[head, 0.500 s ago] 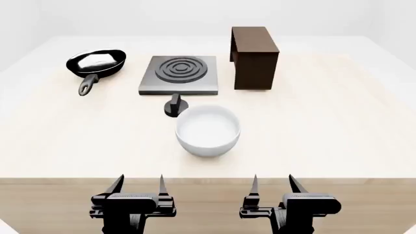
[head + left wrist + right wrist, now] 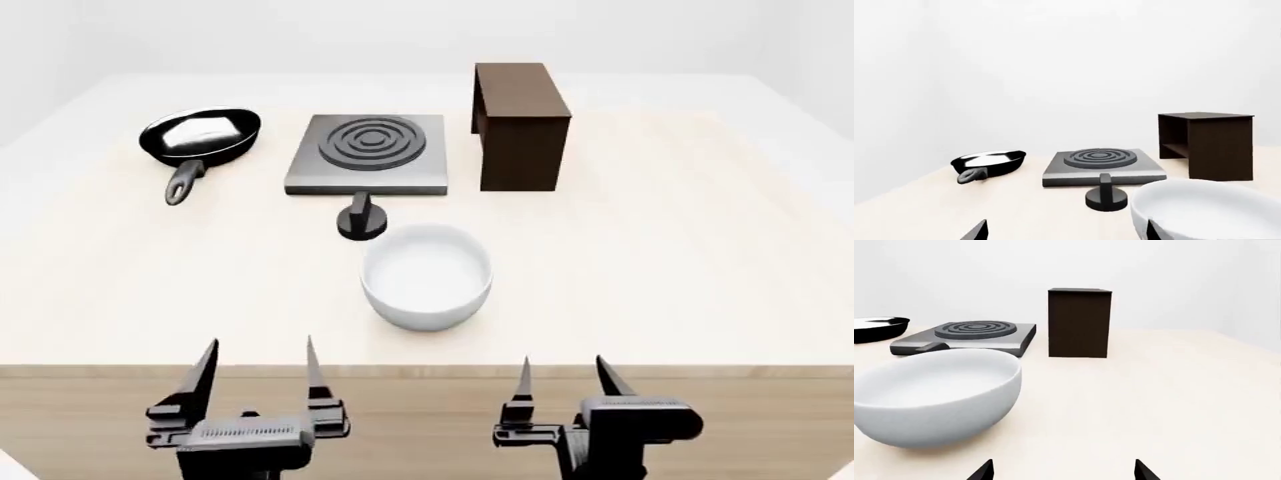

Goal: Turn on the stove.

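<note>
1. The left gripper sits at the lower left of the head view, jaws apart, holding nothing.
2. The right gripper sits at the lower right, also spread and empty.
3. A bowl lies centre frame.
4. The stove is upper centre, its knob just before it, between a pan and a box.

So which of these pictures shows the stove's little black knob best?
The head view: the knob sits fully visible between stove and bowl. The left wrist view shows it side-on; in the right wrist view, the bowl mostly hides it.
</note>
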`<state>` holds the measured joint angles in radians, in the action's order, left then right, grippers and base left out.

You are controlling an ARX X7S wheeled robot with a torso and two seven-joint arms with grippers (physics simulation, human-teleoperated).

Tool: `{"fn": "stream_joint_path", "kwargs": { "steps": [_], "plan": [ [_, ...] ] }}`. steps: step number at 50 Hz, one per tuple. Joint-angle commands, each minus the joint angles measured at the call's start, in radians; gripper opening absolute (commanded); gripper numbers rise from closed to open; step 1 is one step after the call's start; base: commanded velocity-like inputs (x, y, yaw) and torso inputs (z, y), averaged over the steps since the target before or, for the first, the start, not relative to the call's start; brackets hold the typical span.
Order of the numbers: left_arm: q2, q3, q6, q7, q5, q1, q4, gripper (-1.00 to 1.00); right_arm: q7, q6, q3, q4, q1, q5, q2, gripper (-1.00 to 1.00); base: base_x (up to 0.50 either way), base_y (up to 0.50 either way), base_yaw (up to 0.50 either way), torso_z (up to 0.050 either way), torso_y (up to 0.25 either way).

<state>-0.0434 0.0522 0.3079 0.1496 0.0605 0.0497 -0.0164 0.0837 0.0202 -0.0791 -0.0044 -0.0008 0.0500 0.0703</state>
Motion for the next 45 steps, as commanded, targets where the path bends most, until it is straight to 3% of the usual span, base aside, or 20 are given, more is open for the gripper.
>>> {"fn": "stream_joint_path", "kwargs": {
  "steps": [1,4,17,45],
  "plan": [
    [-0.019,0.018,0.273,0.105,0.089,0.050,-0.022,1.00,0.019,0.058,-0.014,-0.010,-0.009,0.019,0.015,1.00,0.00,0.00,0.00,0.000,0.000],
    [-0.025,0.025,0.278,0.124,0.176,0.061,-0.052,1.00,0.020,0.079,-0.012,-0.013,-0.013,0.032,0.017,1.00,0.00,0.00,0.00,0.000,0.000],
    [-0.058,0.077,0.329,0.126,0.169,0.054,-0.031,1.00,0.064,0.150,-0.030,0.026,-0.014,-0.003,0.031,1.00,0.00,0.02,0.00,0.000,0.000],
    [-0.083,0.101,0.316,0.170,0.147,0.054,-0.042,1.00,0.101,0.123,-0.055,0.029,-0.003,0.018,0.057,1.00,0.00,0.38,0.00,0.000,0.000]
  ]
}}
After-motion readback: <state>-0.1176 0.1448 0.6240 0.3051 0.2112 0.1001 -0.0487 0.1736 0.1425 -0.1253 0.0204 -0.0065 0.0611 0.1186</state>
